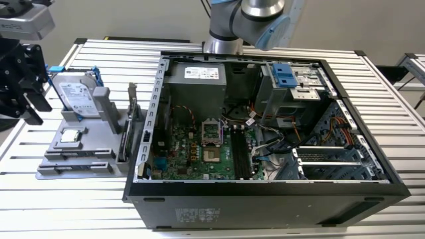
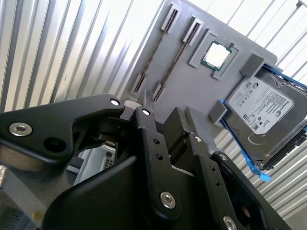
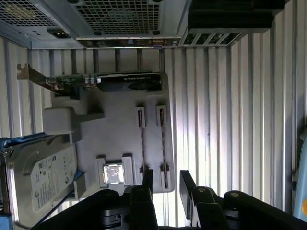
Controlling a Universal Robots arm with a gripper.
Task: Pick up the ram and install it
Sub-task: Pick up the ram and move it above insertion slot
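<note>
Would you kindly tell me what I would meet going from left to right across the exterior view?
hand → hard drive → expansion card → motherboard → blue drive-bay latch

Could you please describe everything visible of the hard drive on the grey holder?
The hard drive is a flat metal slab with a silver-white printed label on its face and blue plastic rails along its long sides. It sits propped at a tilt, label upward, held by grey blocks at one end of the grey holder; nothing else touches it.
</note>
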